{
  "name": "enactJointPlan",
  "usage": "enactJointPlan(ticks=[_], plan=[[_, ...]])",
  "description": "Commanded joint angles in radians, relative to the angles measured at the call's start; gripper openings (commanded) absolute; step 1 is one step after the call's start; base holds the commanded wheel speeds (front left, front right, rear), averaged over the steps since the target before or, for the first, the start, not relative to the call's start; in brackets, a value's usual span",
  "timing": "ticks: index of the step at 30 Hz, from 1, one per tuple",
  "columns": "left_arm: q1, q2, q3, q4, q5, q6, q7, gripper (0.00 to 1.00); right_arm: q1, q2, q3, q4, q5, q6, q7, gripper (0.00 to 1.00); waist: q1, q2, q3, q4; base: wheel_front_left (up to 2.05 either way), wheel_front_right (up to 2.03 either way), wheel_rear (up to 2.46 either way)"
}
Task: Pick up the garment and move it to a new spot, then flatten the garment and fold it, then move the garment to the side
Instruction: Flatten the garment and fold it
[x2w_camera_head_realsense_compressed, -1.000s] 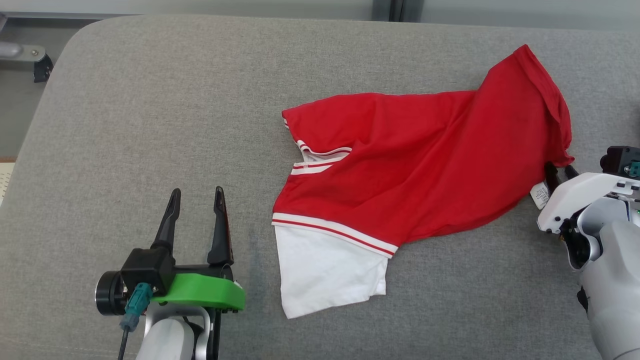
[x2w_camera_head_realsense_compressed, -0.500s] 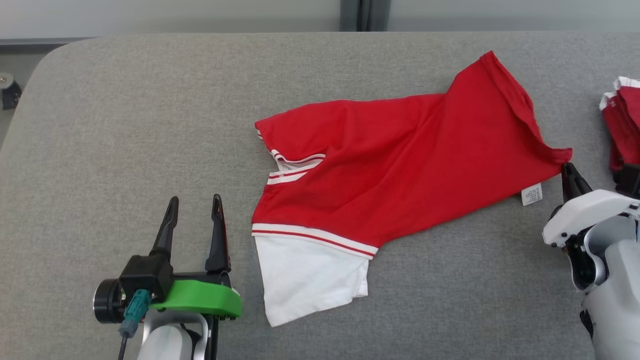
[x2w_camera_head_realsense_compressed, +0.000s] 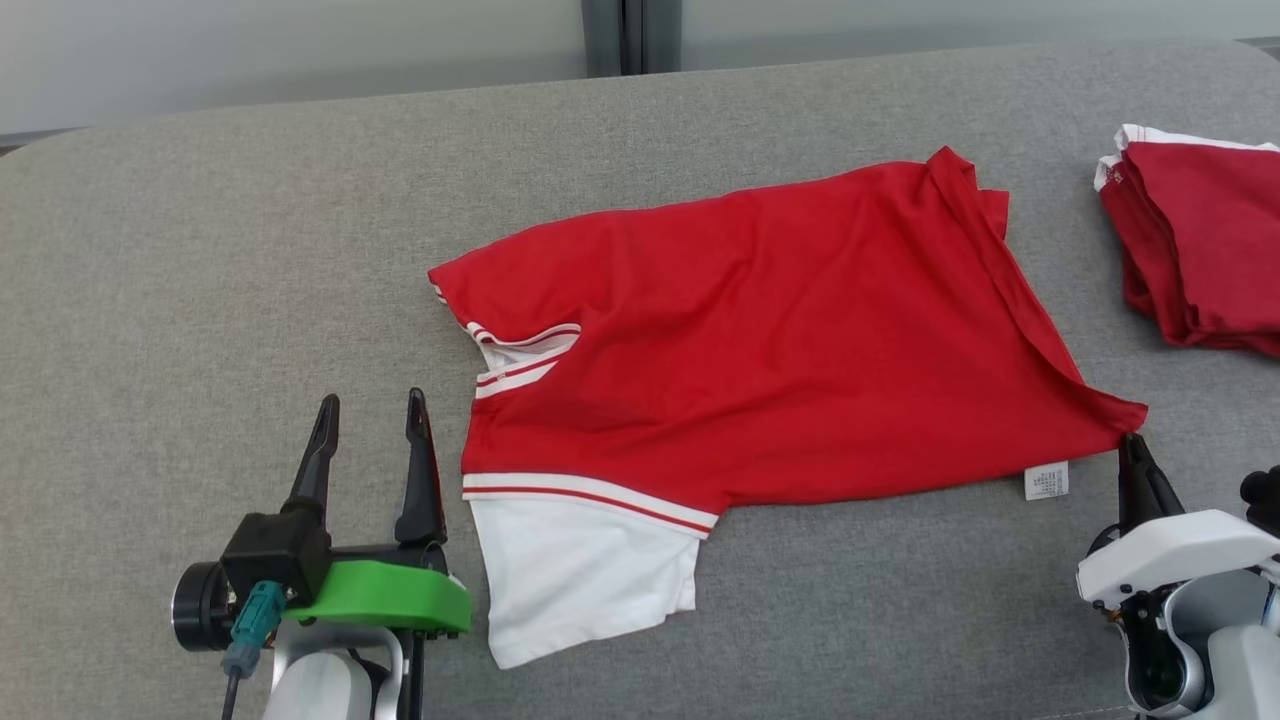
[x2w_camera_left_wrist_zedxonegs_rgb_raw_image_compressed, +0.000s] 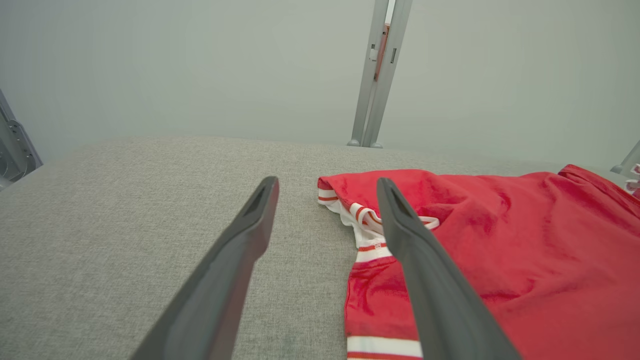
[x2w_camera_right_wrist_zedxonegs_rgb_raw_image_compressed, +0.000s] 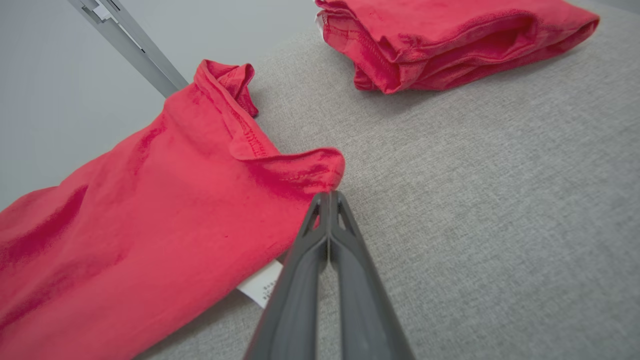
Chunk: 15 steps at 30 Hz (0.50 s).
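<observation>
Garment: we see the red garment (x2w_camera_head_realsense_compressed: 780, 340) lying spread and nearly flat in the middle of the grey fabric-covered desk (x2w_camera_head_realsense_compressed: 200, 250), collar end toward our left, hem end toward our right.
Right gripper: the right gripper (x2w_camera_head_realsense_compressed: 1131, 442) has its fingers pressed together on the very tip of the garment's near right corner, pinching it low over the desk.
Hard to make out: we cannot tell how much cloth sits between those tips, as the pinch is at the extreme edge.
Left gripper: the left gripper (x2w_camera_head_realsense_compressed: 371, 398) is spread wide, gripping nothing, just beside the collar end and apart from it.
Hidden: the hem (x2w_camera_right_wrist_zedxonegs_rgb_raw_image_compressed: 240, 125) is turned over on itself along the right side, covering what lies beneath. The print on the white care label (x2w_camera_head_realsense_compressed: 1046, 482) is too small for us to read.
Cut off: the folded pile (x2w_camera_head_realsense_compressed: 1200, 240) of red cloth runs off the right edge of the head view. The white casing of the right arm (x2w_camera_head_realsense_compressed: 1180, 550) leaves at the lower right corner.
Head view gives: the garment's whole outline, with the white sleeve (x2w_camera_head_realsense_compressed: 580, 570) sticking out toward us below a red-and-white striped band.
Left wrist view gives: the striped collar (x2w_camera_left_wrist_zedxonegs_rgb_raw_image_compressed: 365, 220) close up, partly behind one finger, with a pale wall (x2w_camera_left_wrist_zedxonegs_rgb_raw_image_compressed: 150, 60) and a metal post (x2w_camera_left_wrist_zedxonegs_rgb_raw_image_compressed: 375, 75) beyond the desk.
Right wrist view gives: the hem stitching, and the stacked layers of the folded pile, well apart from the pinched corner.
</observation>
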Motion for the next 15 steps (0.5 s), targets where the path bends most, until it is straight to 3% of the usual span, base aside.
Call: enactJointPlan(ticks=[1,2,3,4,5,9,15], plan=[[-0.006,0.004,0.004,0.002,0.004,-0.006,0.0,1.0,0.016,0.002,-0.008,-0.004,0.005,0.0,-0.014,0.0,0.0,0.0,-0.004,-0.005,0.0,0.0,0.0],[-0.006,0.004,0.004,0.003,0.004,-0.005,0.0,1.0,0.021,0.003,-0.01,0.005,0.002,0.0,-0.017,0.0,0.0,0.0,-0.006,-0.005,0.0,0.0,0.0],[-0.004,0.004,0.002,0.005,0.003,-0.004,0.0,1.0,0.024,0.004,-0.013,0.016,-0.003,0.0,-0.025,0.25,0.0,0.0,-0.009,-0.006,0.0,0.0,0.0],[-0.002,0.004,0.002,0.007,0.002,-0.005,0.0,1.0,0.025,0.004,-0.012,0.024,-0.002,0.0,-0.031,0.55,0.0,0.0,-0.013,-0.007,0.0,0.0,0.0],[-0.001,0.004,0.001,0.01,0.0,-0.006,0.0,1.0,0.027,0.005,-0.004,0.037,0.003,0.0,-0.038,1.0,0.0,0.0,-0.017,-0.007,0.0,0.0,0.0],[0.008,0.003,-0.005,0.019,-0.01,-0.009,0.0,1.0,0.031,0.004,0.023,0.059,-0.019,0.0,-0.069,1.0,0.0,0.0,-0.039,-0.006,0.0,0.0,0.0],[0.018,0.003,-0.016,0.02,-0.022,-0.01,0.0,1.0,0.028,0.005,0.034,0.0,-0.089,0.0,-0.134,1.0,0.0,0.0,-0.083,-0.003,0.0,0.0,0.0]])
